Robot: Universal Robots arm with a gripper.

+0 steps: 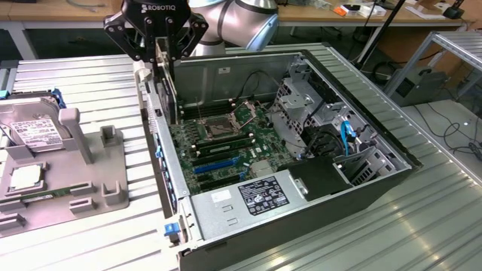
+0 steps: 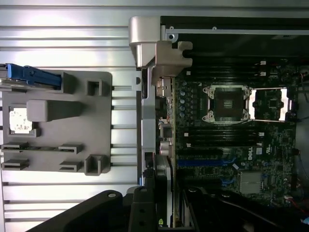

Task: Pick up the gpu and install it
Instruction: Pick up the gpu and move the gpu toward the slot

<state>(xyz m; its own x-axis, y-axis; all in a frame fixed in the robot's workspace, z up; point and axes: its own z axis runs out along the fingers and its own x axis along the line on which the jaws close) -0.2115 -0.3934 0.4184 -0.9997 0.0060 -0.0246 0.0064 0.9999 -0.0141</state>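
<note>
- fingers (image 1: 183,49) are clamped tight on the gpu (image 1: 170,90), one each side of its thin board
- gripper (image 1: 163,53) is the black Robotiq one, pointing straight down; in the wrist view the gripper (image 2: 164,212) has the gpu (image 2: 165,145) running edge-on away from the camera
- gpu hangs upright, long side vertical, silvery bracket facing the exterior view's left
- its lower end is down inside the open pc case (image 1: 362,118), just beside the case wall on the exterior view's left, above the motherboard (image 1: 249,149); can't tell if it touches anything
- not seated in the blue slots (image 1: 214,166) yet, those sit nearer the power supply (image 1: 260,195)
- outside the case, on the exterior view's left, a grey fixture tray (image 1: 113,197) holds a hard drive (image 1: 34,132)
- all of it sits on a slatted metal table (image 1: 75,73)
</note>
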